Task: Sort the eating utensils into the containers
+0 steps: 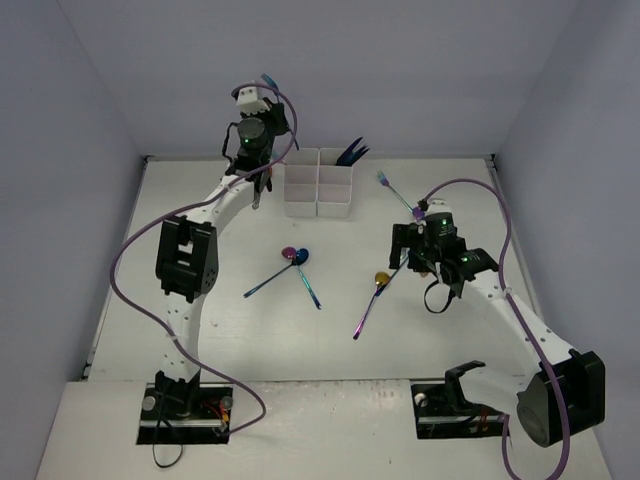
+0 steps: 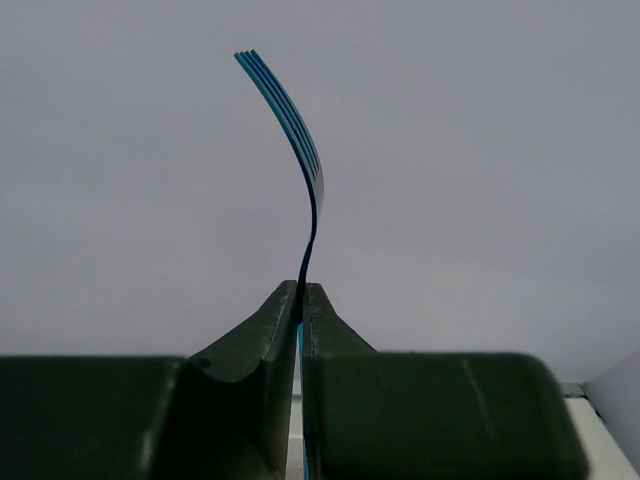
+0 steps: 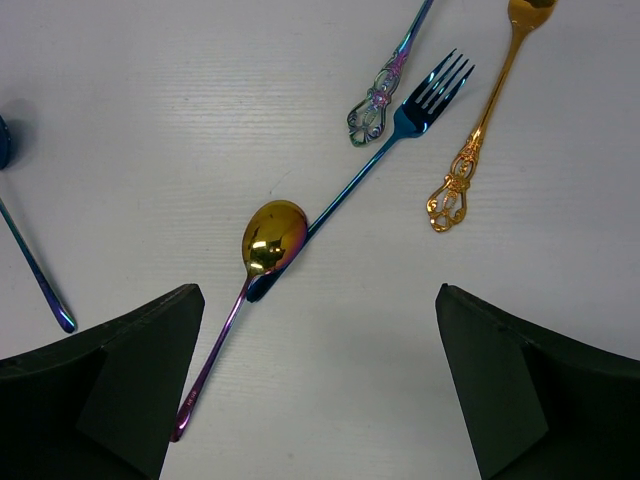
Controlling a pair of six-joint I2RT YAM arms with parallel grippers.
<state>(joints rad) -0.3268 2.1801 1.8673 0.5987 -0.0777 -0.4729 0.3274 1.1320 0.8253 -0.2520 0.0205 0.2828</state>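
Blue metal fork (image 2: pixel 284 118) clamped in left gripper (image 2: pixel 301 297); right gripper (image 3: pixel 318 295) spread above gold-bowled spoon (image 3: pixel 273 238). White six-cell plastic block (image 1: pixel 300 205) barely filled; several utensils (image 1: pixel 290 254) unsorted.

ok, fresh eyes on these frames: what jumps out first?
The left gripper is shut on a blue fork, tines up, held high near the white containers. Below the open right gripper, a gold-bowled spoon lies against the handle of a second blue fork.
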